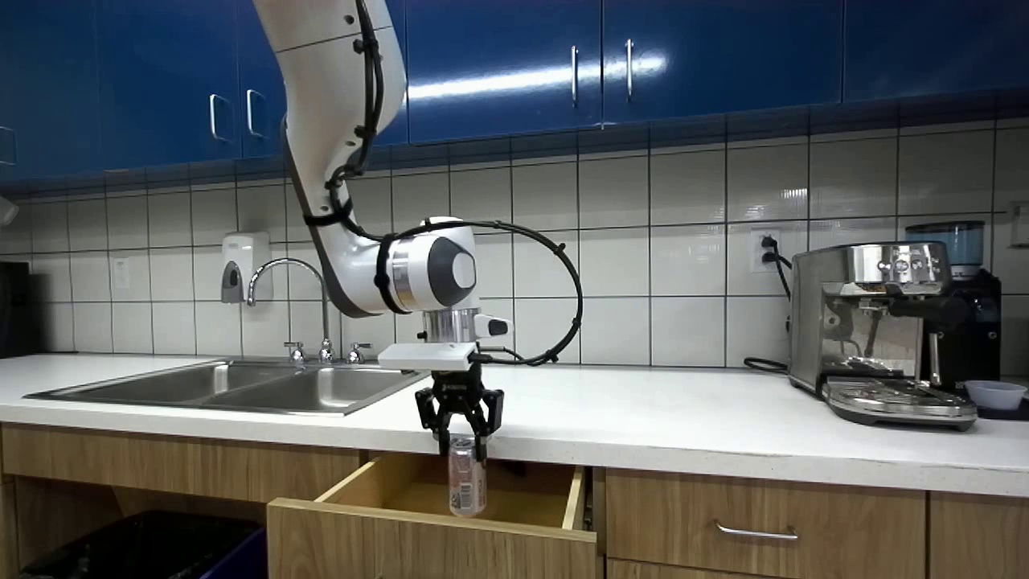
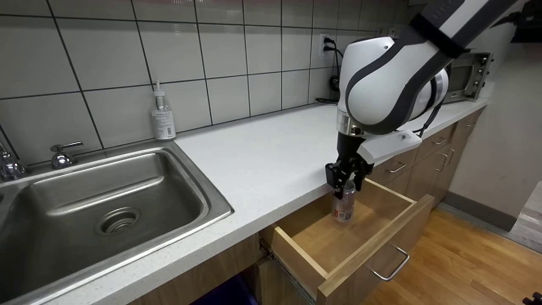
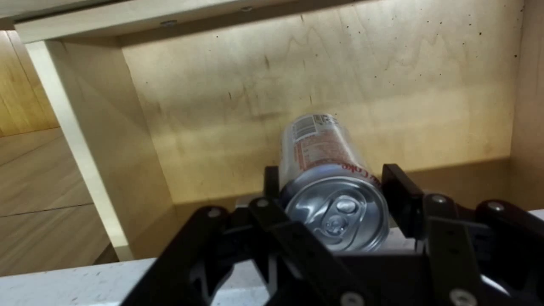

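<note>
A silver soda can with red "Coke" lettering [image 3: 325,148] stands roughly upright within the opened wooden drawer [image 2: 404,231]. My black gripper [image 1: 463,452] points straight down from above, its two fingers [image 3: 401,199] pressed on opposite sides of the can near its top. Seen from the wrist, the lid and pull tab face the camera, and the tab is intact. The can's lower part [image 2: 343,212] is over the drawer floor; whether its base touches that floor I cannot tell. In both exterior views the fingers cover part of the can's upper sides.
Just behind the gripper runs the white counter's front edge [image 1: 555,450]. A steel sink [image 2: 199,169] is set into the counter. Against the tiles stands a soap bottle [image 2: 163,114]. An espresso machine [image 1: 876,322] sits farther along. Below the counter is a dark bin [image 1: 153,539].
</note>
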Tool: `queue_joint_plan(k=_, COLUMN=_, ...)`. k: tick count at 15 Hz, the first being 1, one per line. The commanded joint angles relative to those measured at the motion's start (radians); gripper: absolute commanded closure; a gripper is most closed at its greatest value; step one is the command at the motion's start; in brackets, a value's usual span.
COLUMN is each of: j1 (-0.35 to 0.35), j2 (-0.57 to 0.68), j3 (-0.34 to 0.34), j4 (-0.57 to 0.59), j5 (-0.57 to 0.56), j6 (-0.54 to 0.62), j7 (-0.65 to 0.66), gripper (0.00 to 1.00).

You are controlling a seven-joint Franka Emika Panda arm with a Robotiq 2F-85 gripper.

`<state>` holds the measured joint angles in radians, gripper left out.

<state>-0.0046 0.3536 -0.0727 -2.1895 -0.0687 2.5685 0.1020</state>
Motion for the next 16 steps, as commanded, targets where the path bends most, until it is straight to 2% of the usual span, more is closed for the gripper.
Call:
queue_joint_plan(k=1, j1=0.003, j2=0.022, j3=-0.001, j4=0.016, j5=-0.008, j6=0.031, j7=0.003, gripper=0.63)
queue_joint_plan(k=16, j1=0.022, j2=0.094, j3=-0.014, j4=0.010, j5=-0.016, j6=0.102, j7=0.013, gripper=0.63)
